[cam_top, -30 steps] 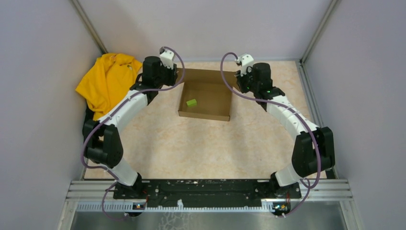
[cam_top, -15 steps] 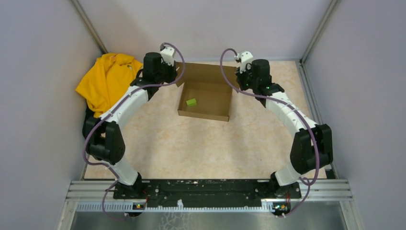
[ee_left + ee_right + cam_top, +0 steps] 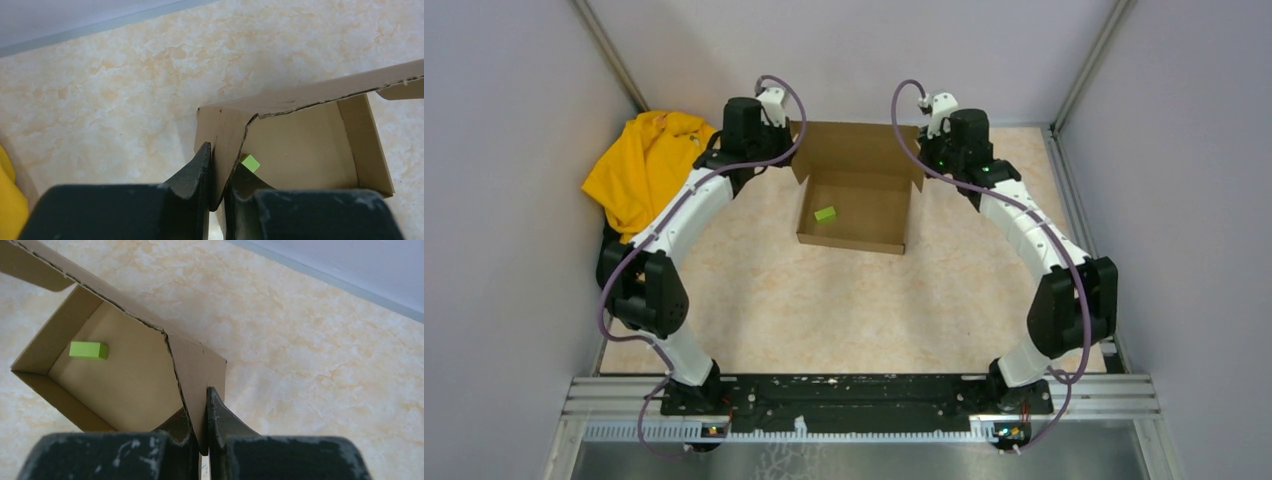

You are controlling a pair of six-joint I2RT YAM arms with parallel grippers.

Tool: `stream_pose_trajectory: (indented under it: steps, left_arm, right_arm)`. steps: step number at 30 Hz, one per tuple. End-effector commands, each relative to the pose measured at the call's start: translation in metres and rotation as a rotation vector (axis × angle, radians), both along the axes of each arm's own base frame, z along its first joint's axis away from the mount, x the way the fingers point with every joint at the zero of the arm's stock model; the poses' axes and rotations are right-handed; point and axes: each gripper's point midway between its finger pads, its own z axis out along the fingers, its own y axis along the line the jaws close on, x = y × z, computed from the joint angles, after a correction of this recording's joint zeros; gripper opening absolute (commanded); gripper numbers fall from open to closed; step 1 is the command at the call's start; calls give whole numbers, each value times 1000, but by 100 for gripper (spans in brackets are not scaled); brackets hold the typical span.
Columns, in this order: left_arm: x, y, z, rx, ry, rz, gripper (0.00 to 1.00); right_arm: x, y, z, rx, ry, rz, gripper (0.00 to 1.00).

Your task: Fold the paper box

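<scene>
The paper box is brown cardboard and sits open at the far middle of the table, its lid panel raised at the back. My left gripper is shut on the lid's left side flap. My right gripper is shut on the lid's right side flap. In each wrist view a thin cardboard flap is pinched between the black fingers, at the left gripper and at the right gripper. A small green block lies inside the box.
A crumpled yellow cloth lies at the far left by the wall, beside my left arm. Grey walls close in the table on the left, back and right. The marbled tabletop stretches between the box and the arm bases.
Both grippers closed on the lid's side flaps and moved toward the back wall. The lid was already raised and swung further up and back to stand more open.
</scene>
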Motion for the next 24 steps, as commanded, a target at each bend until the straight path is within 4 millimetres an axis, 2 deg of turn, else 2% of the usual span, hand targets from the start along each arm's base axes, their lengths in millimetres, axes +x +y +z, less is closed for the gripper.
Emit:
stream_pose_trajectory:
  steps: [1,11,24]
  left_arm:
    - [-4,-4,-1,-69,79,9,15]
    - [-11,-13,-3,-154,172,38,14]
    - [-14,-27,-1,-227,232,58,13]
  right_arm:
    - [12,9,39,95,-40,-35,0]
    - [18,28,40,179,65,-73,0]
    - [19,34,28,272,196,-161,0]
